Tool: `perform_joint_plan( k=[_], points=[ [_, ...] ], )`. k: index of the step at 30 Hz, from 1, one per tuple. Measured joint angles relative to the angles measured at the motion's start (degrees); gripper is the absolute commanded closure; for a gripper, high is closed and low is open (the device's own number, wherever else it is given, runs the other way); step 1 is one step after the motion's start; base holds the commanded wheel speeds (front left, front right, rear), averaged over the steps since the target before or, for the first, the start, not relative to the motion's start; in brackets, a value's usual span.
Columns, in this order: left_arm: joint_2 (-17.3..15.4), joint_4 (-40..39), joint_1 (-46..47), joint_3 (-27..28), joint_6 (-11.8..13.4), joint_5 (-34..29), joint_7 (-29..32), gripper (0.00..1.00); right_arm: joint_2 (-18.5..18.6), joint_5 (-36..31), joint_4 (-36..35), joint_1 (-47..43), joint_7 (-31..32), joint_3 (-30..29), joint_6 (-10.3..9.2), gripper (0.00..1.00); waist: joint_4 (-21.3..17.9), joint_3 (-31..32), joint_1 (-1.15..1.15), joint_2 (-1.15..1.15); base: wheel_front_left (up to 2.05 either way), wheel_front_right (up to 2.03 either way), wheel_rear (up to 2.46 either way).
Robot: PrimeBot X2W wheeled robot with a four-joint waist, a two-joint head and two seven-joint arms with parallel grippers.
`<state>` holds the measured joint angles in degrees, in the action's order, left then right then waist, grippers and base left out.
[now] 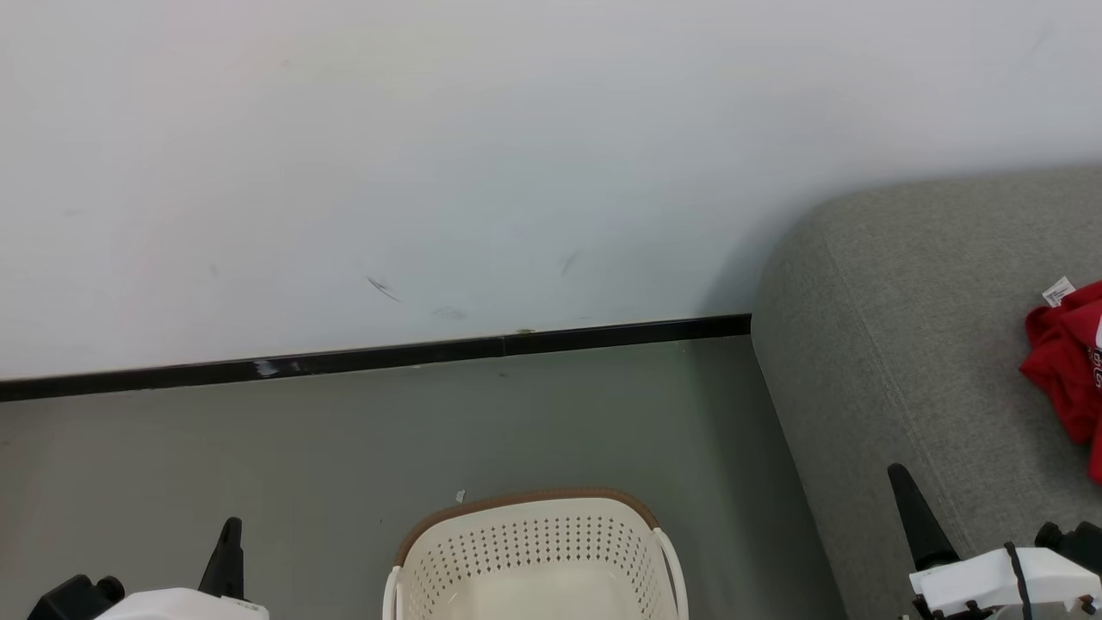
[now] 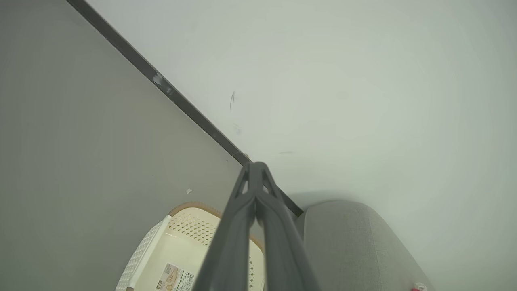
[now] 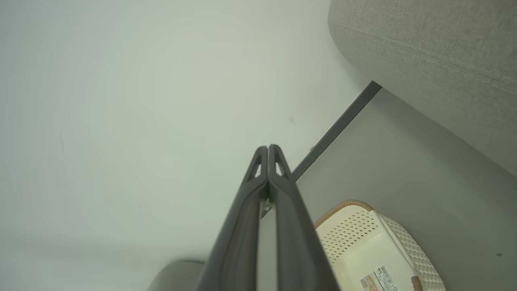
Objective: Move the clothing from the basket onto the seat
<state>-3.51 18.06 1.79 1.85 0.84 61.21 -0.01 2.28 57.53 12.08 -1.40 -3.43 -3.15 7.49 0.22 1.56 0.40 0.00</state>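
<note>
Grippers nearest, both low in head view. Left gripper [image 1: 231,527] at lower left: fully closed, fingers [image 2: 238,234] pressed together along their length in left wrist view, nothing held, tips aimed toward junction of floor and wall. Right gripper [image 1: 897,472] at lower right, seen against near part of seat: likewise fully closed, fingers [image 3: 291,226] meeting tip to tip in right wrist view, nothing held. Basket [image 1: 534,499] next, between the two grippers at bottom centre, standing upright on floor [image 1: 258,448]; cream perforated walls, brown rim along far side, white side handles, near half cut off by picture edge. Sticker label [image 2: 175,279] flat on inside bottom of basket, readable as a label only. Small pale scrap [image 1: 461,496] on floor just beyond far rim. Seat [image 1: 904,344] to right of basket, separated from it by a narrow strip of floor; grey woven upholstery, rounded corner, stitched seam running front to back. Clothing [image 1: 1067,370] on seat at right edge of head view, well apart from basket: crumpled red fabric with some white, partly cropped by picture edge, white tag [image 1: 1059,291] at its far end. Black baseboard [image 1: 387,355] farther back, ending behind seat. White wall [image 1: 516,155] farthest, bearing a few dark scuff marks.
</note>
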Motion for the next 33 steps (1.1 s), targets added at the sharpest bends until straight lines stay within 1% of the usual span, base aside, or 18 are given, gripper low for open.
perform_joint_plan(
  k=[4,10,27,29,33],
  points=[
    [0.15,-0.14,0.21,0.32,-0.62,2.85,0.65,1.0,0.1,3.64,0.36,0.63,0.64,-0.18,0.0,1.0,-0.02,-0.3,-0.16,0.0,0.0,0.0,0.0],
    [0.32,-0.33,0.29,0.86,-1.78,7.49,1.81,1.0,0.21,8.96,1.0,0.9,1.98,-0.48,0.0,1.0,-0.05,-0.69,-0.29,0.0,0.0,0.0,0.0],
    [1.08,-1.02,1.4,2.32,-5.17,19.96,4.57,1.0,0.66,24.02,1.91,3.21,5.03,-1.46,0.0,1.0,-0.14,-1.35,-0.35,0.0,0.0,0.0,0.0],
    [1.21,-1.09,1.52,2.57,-5.63,22.35,5.06,1.0,0.78,26.8,2.19,3.21,5.69,-1.59,0.0,1.0,-0.16,-1.43,-0.36,0.0,0.0,0.0,0.0],
    [1.32,-1.25,1.7,3.03,-6.39,25.39,5.95,1.0,0.92,30.3,2.67,3.7,6.42,-1.76,0.0,1.0,-0.19,-1.54,-0.36,0.0,0.0,0.0,0.0]
  ],
)
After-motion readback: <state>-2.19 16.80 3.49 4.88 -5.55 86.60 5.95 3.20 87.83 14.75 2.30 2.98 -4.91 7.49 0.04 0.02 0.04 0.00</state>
